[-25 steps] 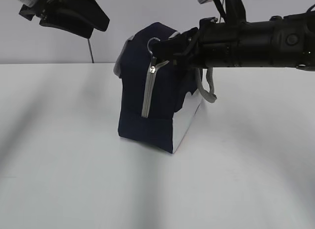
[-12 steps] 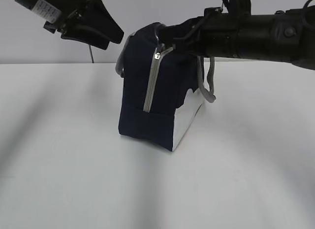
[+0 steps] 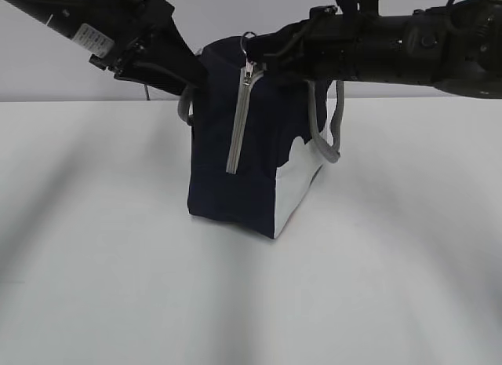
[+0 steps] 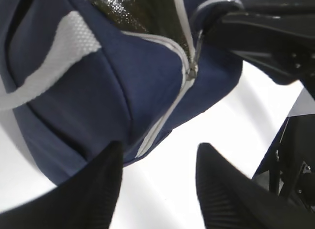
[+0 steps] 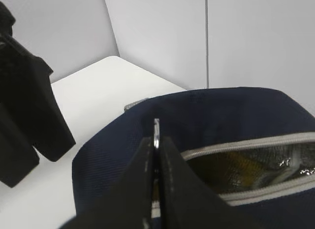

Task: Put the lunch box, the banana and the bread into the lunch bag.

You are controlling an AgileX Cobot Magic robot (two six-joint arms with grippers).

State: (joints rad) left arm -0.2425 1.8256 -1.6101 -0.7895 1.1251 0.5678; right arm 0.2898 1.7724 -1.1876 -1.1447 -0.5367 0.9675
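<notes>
Here, taken line by line:

Lunch bag [image 3: 255, 157]: a navy fabric bag standing upright on the white table [image 3: 118, 286], its narrow end toward the exterior camera, with a white side panel low on its right.

Zipper band [image 3: 238, 122]: a grey strip running down the near end of the bag; the slider sits at the top corner, and along the top the zip stands parted.

Ring zip-pull [image 5: 156, 133]: thin metal ring at the top edge of the bag — pinched between the right gripper's fingertips.

Right gripper [image 5: 156, 145]: its two black fingers are pressed together on the ring zip-pull, reaching in from the right of the exterior view across the bag's top.

Left gripper [image 4: 157, 165]: jaws apart with nothing between them; the left wrist view looks past them at the bag's blue side and the table beneath. In the exterior view this arm comes down from the upper left, with its tip right at the bag's upper left corner — contact cannot be told.

Handles: one grey loop [image 3: 336, 125] hangs at the right side of the bag, another [image 4: 54, 54] crosses the blue fabric in the left wrist view.

Lining [image 5: 236, 172]: silver foil shows through the parted zip, with something yellowish-brown inside that is too dim to name.
</notes>
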